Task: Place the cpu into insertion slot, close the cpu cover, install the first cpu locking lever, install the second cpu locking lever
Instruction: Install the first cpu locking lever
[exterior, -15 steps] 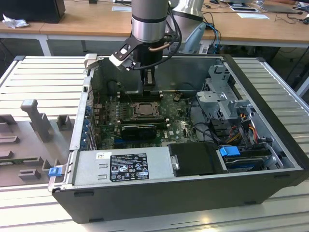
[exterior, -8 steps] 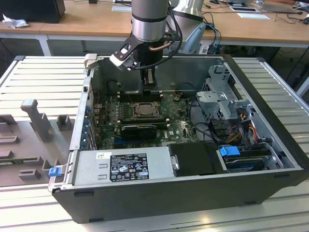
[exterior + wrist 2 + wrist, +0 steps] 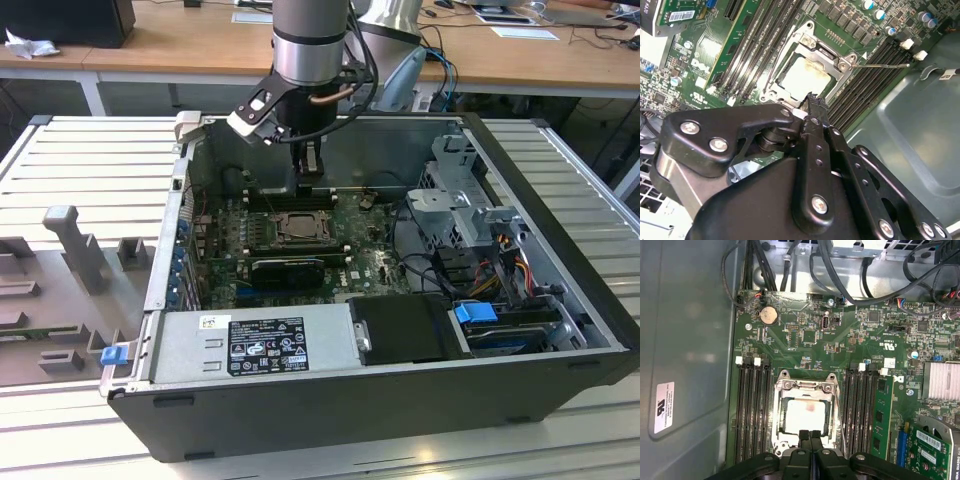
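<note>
In the lower middle of the exterior view, the grey power supply (image 3: 250,340) lies along the front wall of the open computer case (image 3: 400,410). Behind it, mid-frame, the insertion slot (image 3: 298,226) sits in the green board (image 3: 375,262). The cpu (image 3: 806,415) rests inside it, with the cpu cover (image 3: 805,386) lying flat around it. The gripper (image 3: 810,434) hangs over the cpu cover's edge, jaws pressed together on nothing. Desks (image 3: 150,55) run along the top.

Pale cpu (image 3: 807,415), silvery cpu cover (image 3: 805,386) (green board (image 3: 790,347))
</note>
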You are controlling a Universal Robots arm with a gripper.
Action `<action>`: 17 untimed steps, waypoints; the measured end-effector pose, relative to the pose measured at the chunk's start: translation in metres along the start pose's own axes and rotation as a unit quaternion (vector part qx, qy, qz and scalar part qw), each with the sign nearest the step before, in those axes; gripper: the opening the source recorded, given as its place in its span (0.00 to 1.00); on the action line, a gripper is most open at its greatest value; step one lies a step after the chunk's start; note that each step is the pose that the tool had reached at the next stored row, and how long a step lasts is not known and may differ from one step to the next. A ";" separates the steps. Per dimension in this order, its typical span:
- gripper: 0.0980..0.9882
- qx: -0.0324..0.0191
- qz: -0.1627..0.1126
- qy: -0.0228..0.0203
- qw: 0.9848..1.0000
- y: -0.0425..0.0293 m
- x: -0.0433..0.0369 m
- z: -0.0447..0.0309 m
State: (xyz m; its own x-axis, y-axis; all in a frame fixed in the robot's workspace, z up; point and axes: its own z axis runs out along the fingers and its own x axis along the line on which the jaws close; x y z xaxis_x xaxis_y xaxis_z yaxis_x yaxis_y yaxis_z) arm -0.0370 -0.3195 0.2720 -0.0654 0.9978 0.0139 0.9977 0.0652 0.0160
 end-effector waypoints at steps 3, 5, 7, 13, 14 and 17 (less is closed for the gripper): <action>0.01 0.000 -0.001 0.000 1.000 0.0000 0.0000 -0.0002; 0.01 0.000 -0.002 0.000 1.000 0.0000 0.0000 -0.0007; 0.01 0.000 -0.002 0.000 1.000 0.0000 0.0000 -0.0019; 0.01 0.000 -0.014 0.001 1.000 -0.0008 0.0003 -0.0136; 0.01 0.000 -0.019 0.001 1.000 -0.0009 0.0003 -0.0136; 0.01 0.001 -0.050 0.001 0.999 -0.0011 0.0002 -0.0135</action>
State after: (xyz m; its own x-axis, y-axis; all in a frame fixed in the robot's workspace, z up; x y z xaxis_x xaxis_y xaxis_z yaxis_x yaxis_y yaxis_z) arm -0.0383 -0.3195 0.2855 -0.1643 0.9863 0.0144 0.9863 0.1640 0.0158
